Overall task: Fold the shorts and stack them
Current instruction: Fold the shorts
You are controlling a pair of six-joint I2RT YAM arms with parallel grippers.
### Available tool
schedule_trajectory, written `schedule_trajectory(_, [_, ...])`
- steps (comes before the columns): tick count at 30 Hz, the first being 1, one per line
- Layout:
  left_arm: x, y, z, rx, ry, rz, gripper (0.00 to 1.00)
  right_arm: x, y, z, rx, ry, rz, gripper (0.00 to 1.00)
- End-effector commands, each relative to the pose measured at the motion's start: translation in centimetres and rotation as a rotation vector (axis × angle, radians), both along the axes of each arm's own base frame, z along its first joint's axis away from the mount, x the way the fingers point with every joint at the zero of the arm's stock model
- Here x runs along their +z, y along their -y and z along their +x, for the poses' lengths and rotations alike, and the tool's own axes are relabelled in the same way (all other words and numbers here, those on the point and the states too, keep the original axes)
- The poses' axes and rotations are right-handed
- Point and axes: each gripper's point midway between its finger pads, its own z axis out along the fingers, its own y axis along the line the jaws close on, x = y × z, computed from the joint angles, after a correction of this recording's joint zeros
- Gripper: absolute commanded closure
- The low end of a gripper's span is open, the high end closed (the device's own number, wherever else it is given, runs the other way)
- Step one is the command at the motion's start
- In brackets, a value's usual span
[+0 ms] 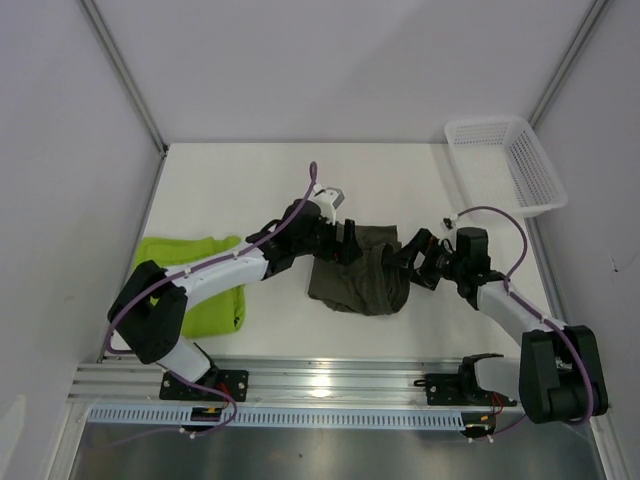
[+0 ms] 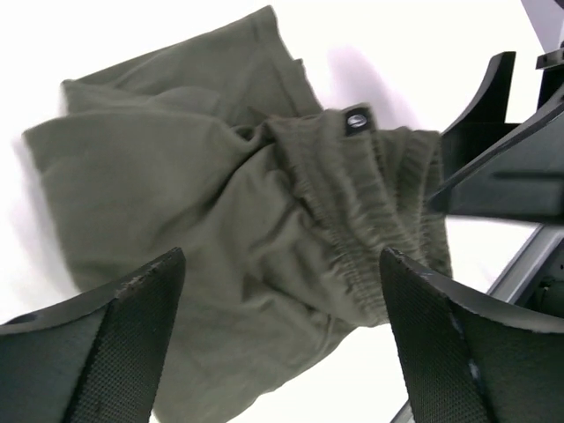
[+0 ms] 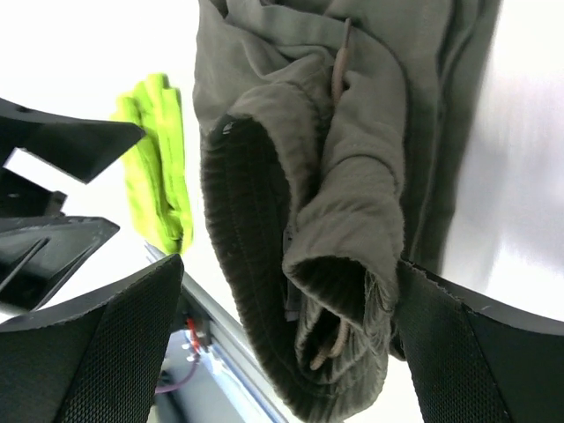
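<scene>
The dark olive-grey shorts (image 1: pixel 358 280) lie bunched in the middle of the table. Their elastic waistband (image 2: pixel 370 194) faces the right arm. My left gripper (image 1: pixel 346 240) hovers over their far edge, open, with the cloth (image 2: pixel 220 203) below its fingers and nothing pinched. My right gripper (image 1: pixel 413 256) is at the shorts' right edge. It is also open. The rolled waistband (image 3: pixel 344 264) hangs between its fingers and rests against the right one. The lime green shorts (image 1: pixel 195 290) lie folded at the left, partly under the left arm, and also show in the right wrist view (image 3: pixel 163 167).
A white mesh basket (image 1: pixel 505 160) stands at the table's far right corner. An aluminium rail (image 1: pixel 330 385) carrying both arm bases runs along the near edge. Grey walls close in the left, back and right sides. The two grippers are close together over the olive shorts.
</scene>
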Motion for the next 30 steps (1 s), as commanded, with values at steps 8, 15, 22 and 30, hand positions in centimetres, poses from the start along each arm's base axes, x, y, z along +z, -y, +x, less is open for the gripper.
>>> schedule_trajectory(8, [0.6, 1.7, 1.3, 0.045, 0.019, -0.010, 0.33, -2.4, -0.5, 0.2, -0.020, -0.056, -0.257, 0.01])
schedule_trajectory(15, [-0.1, 0.1, 2.4, 0.142, -0.023, 0.012, 0.35, -3.3, -1.4, 0.0, -0.028, -0.071, -0.415, 0.01])
schedule_trajectory(22, [3.2, -2.0, 2.5, 0.174, 0.021, 0.000, 0.30, -3.2, -1.7, 1.4, -0.050, -0.074, -0.476, 0.17])
schedule_trajectory(30, [5.0, -3.3, 2.0, 0.182, 0.051, 0.002, 0.29, -3.3, -3.3, 2.4, -0.026, -0.076, -0.577, 0.31])
